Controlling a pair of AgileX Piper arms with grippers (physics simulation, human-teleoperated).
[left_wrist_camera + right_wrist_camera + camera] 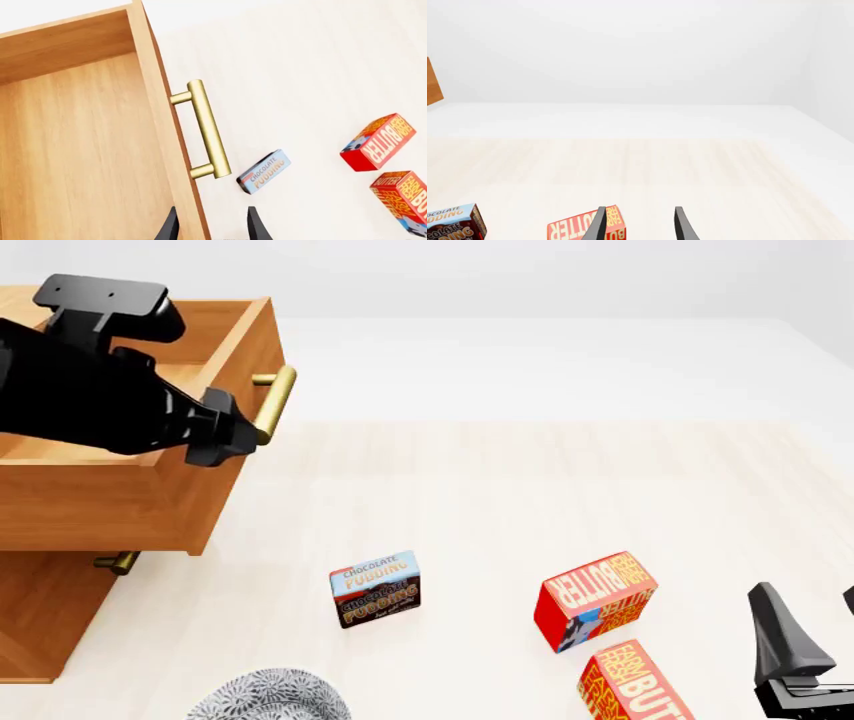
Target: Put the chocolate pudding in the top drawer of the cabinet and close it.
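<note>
The chocolate pudding [375,590] stands on the table in front of the cabinet [54,610]; it also shows in the left wrist view [264,171] and at the edge of the right wrist view [454,225]. The top drawer [127,505] is pulled out, its deep interior [73,150] holding nothing I can see, its brass handle [208,130] facing the boxes. My left gripper [212,227] hovers open above the drawer's front panel near the handle [274,405], holding nothing. My right gripper [639,225] is open low at the near right [814,630], apart from everything.
Two red-orange butter boxes [597,601] [634,685] lie to the right of the pudding, both to the left of the right gripper's fingers. A patterned grey round object [274,698] sits at the near edge. A lower drawer handle [114,562] peeks out below the open drawer.
</note>
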